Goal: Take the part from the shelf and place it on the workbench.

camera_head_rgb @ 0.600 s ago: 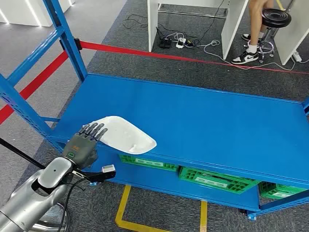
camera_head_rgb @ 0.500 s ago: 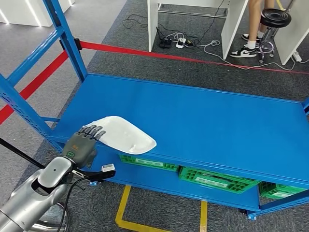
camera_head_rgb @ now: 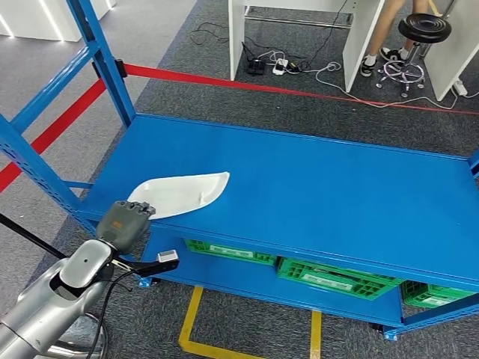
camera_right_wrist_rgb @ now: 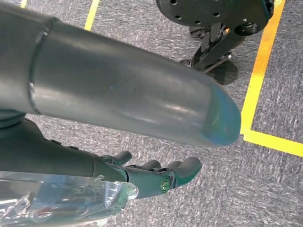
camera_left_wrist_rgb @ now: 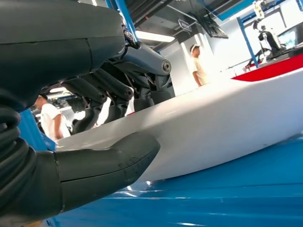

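The white curved part [camera_head_rgb: 178, 193] sits at the front left of the blue shelf [camera_head_rgb: 316, 187], its far tip raised off the surface. My left hand [camera_head_rgb: 125, 223] grips its near end at the shelf's front edge. In the left wrist view the dark fingers [camera_left_wrist_rgb: 107, 92] lie over the white part [camera_left_wrist_rgb: 221, 123] and the thick thumb [camera_left_wrist_rgb: 107, 165] sits under it, above the blue surface. In the right wrist view my right hand [camera_right_wrist_rgb: 157, 177] hangs over grey carpet, fingers stretched out and holding nothing.
Green crates [camera_head_rgb: 333, 277] fill the tier under the shelf. A blue upright post [camera_head_rgb: 105, 60] rises at the back left. Yellow floor tape [camera_head_rgb: 191, 314] runs below the shelf's front edge. Beyond it stand white desks, cables, a black stool [camera_head_rgb: 423, 28] and a person's legs.
The white part has tilted up and swung: its far tip rose and moved back from the shelf's front edge. My left hand has closed on its near end. The person's feet shifted.
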`<control>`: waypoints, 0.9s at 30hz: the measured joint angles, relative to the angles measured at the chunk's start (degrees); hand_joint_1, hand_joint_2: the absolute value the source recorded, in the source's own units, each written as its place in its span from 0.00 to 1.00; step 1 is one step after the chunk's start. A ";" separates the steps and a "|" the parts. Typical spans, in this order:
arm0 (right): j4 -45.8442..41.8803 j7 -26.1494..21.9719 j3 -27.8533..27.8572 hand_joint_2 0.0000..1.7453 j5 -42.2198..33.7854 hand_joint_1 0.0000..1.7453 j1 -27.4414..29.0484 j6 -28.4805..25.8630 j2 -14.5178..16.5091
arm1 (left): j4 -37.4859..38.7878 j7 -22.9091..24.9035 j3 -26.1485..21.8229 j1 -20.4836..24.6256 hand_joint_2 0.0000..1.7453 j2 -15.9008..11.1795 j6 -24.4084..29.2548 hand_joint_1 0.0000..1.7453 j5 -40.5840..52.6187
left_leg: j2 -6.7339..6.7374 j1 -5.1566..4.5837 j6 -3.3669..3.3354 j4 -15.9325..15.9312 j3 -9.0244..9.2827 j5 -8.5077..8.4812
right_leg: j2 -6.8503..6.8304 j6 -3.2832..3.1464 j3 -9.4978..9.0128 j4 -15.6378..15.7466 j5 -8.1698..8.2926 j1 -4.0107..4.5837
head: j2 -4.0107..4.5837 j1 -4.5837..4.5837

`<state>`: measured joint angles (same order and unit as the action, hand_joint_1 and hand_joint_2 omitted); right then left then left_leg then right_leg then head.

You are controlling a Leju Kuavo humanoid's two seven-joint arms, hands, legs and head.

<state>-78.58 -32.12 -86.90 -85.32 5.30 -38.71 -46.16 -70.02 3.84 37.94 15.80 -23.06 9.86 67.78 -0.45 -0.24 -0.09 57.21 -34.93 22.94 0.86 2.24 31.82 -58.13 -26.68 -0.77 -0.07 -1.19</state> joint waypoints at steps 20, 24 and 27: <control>-0.19 -1.38 -0.03 0.00 -0.01 0.00 -0.14 0.00 0.00 | 1.77 -0.11 -0.04 1.54 1.00 -0.62 2.01 1.00 2.42 | 0.00 0.00 0.00 0.00 0.00 0.00 | -0.01 0.00 0.00 0.00 0.00 0.00 | 0.00 0.00; -0.32 -1.48 -0.05 0.00 -0.01 0.00 -0.14 0.00 0.00 | 1.95 -0.16 -0.04 1.56 1.00 -0.63 2.10 1.00 2.40 | 0.00 0.00 0.00 0.00 -0.01 0.00 | -0.01 0.00 0.00 0.00 0.00 0.00 | 0.00 0.00; -0.33 -1.48 -0.04 0.00 0.00 0.00 -0.14 0.00 0.00 | 2.04 -0.16 -0.04 1.57 1.00 -0.63 2.16 1.00 2.40 | 0.00 -0.01 0.00 0.00 -0.01 0.00 | -0.01 0.00 0.00 0.00 0.00 -0.01 | 0.00 0.01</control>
<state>-78.90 -33.59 -86.94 -85.32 5.16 -38.71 -46.16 -67.99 3.67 37.90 17.38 -23.69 12.02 70.18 -0.45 -0.24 -0.09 57.21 -34.93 22.94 0.86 2.24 31.82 -58.13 -26.68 -0.78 -0.07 -1.18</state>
